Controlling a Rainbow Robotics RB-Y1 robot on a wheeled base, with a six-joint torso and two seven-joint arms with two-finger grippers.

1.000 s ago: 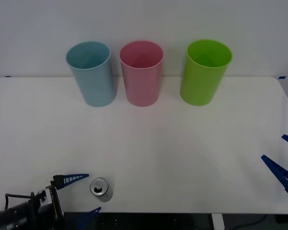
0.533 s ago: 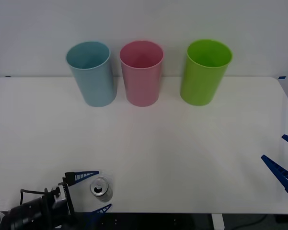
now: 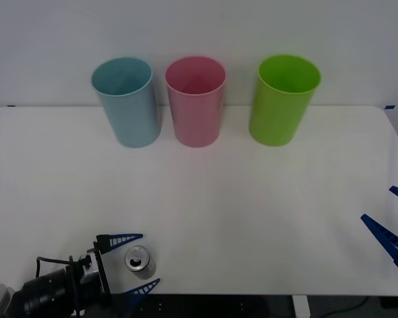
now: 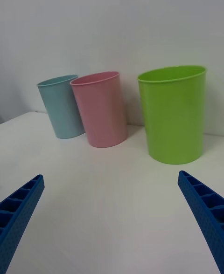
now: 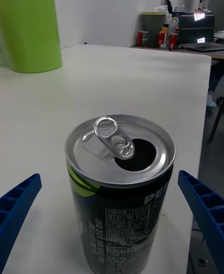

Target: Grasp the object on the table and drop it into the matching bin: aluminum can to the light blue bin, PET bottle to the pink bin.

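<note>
The left jaws [image 3: 131, 262] stood wide open with nothing in them, one blue finger [image 3: 122, 238] on the far side of the aluminum can [image 3: 139, 261] and the other on the near side at the surface's front edge; neither touched it. In the left wrist view the can [image 5: 122, 190] sat upright between the two ribbed fingers [image 5: 17, 208], close in front of the camera.

It looked light and probably empty, since its mouth was open and the pull tab bent up. The thin wall would likely dent under a hard squeeze, and the smooth printed side could slip. A hold across the middle of the body, below the rim, seemed safest.

The can was small, with a silver top and a dark body with a green band and white lettering. It stood near the front left corner of the white surface [image 3: 251, 199], well apart from the light blue bin [image 3: 127, 103] at the far edge, which had the pink bin [image 3: 196, 101] just beside it.

The right jaws [image 3: 392, 225] hung open and empty at the surface's right edge.
</note>
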